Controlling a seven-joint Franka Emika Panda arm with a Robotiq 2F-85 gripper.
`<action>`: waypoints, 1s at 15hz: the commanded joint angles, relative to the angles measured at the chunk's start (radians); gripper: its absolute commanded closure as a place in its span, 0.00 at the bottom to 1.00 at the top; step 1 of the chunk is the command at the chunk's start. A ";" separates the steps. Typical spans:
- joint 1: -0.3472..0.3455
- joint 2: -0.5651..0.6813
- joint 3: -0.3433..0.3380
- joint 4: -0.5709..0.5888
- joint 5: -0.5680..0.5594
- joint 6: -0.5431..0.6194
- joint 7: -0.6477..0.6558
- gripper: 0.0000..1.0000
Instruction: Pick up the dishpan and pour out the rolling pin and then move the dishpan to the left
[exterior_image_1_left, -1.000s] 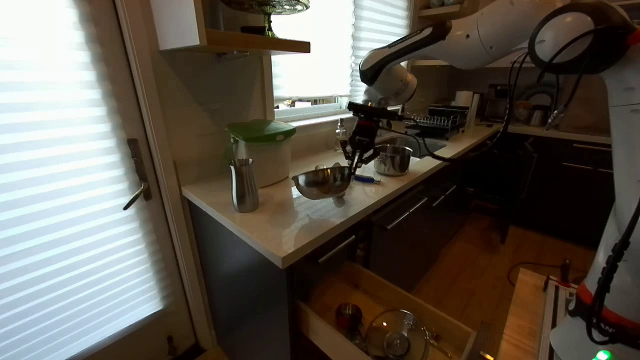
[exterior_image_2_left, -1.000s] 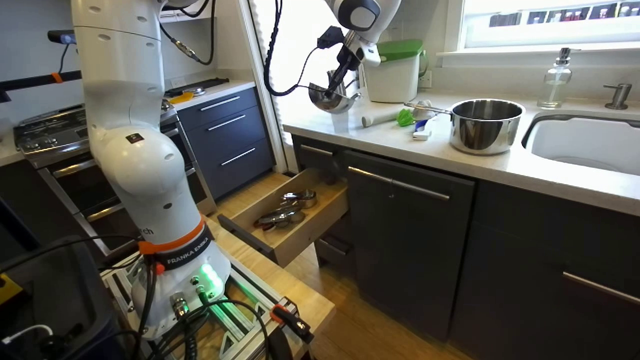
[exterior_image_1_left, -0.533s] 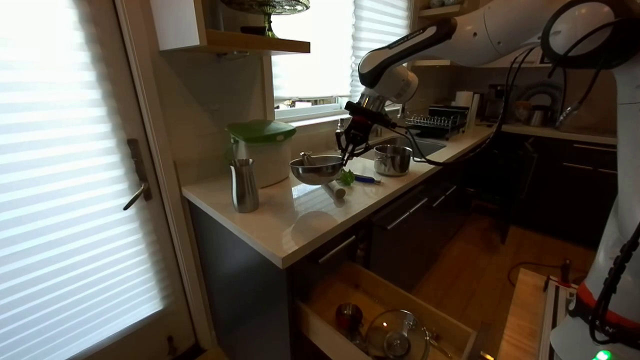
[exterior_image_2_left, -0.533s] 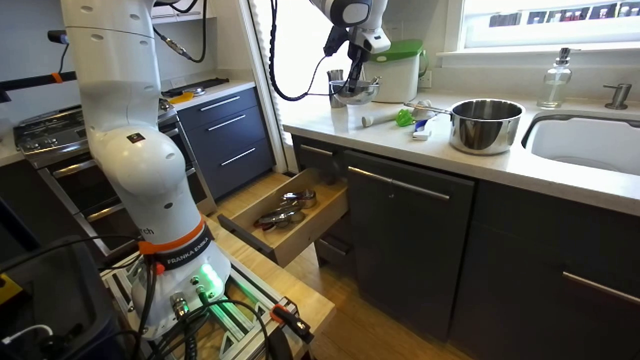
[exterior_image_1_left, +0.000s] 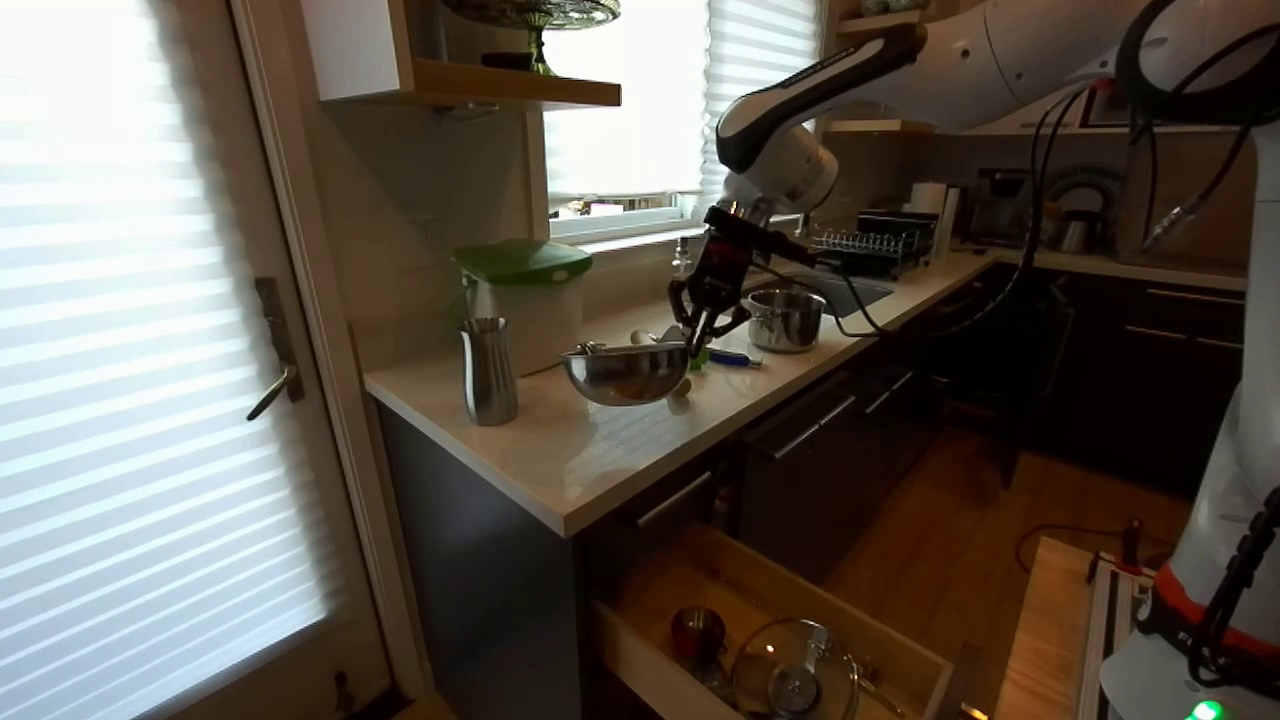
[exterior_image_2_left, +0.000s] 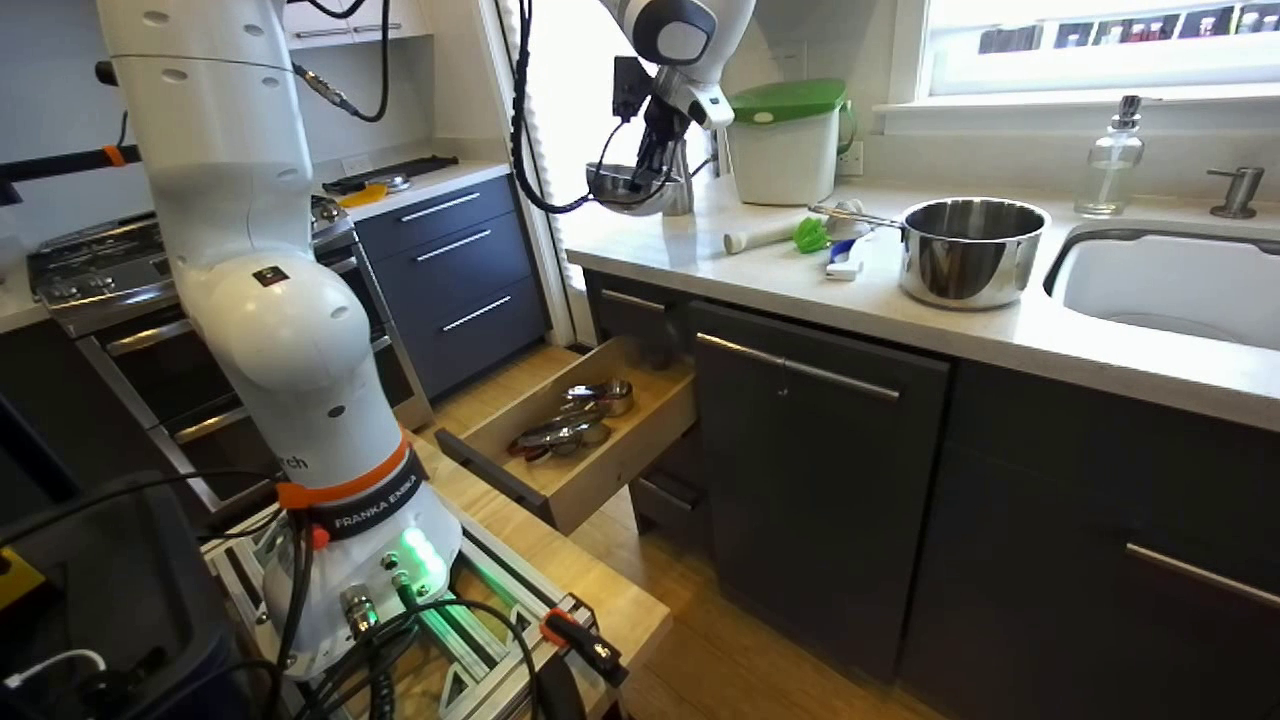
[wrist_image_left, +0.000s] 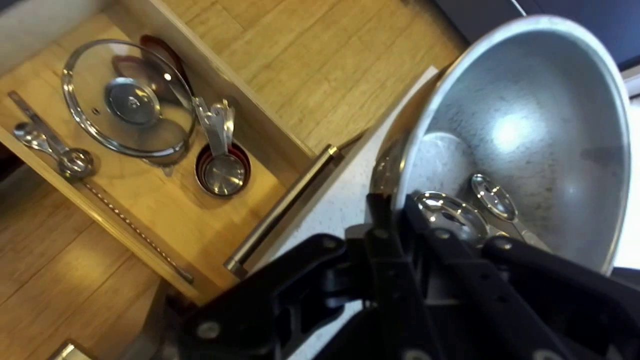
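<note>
White arm, black hand
Rounded white links dotted with small oval caps; near the foot, an orange band and a black band lettered FRANKA EMIKA, above a glowing green light. Black cables hang in loops; the hand's slim dark fingers and linkages show round, dull silver screw heads.

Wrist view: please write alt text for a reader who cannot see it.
A black gripper pinches a silvery bowl by its rim, metal utensils inside; at left, an open drawer holds a glass lid and measuring cups.
</note>
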 joint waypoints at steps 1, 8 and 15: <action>-0.003 -0.010 -0.001 -0.007 -0.001 -0.027 -0.005 0.91; 0.023 0.014 0.025 -0.012 -0.031 0.021 -0.030 0.98; 0.064 -0.022 0.050 -0.057 -0.126 0.135 -0.049 0.98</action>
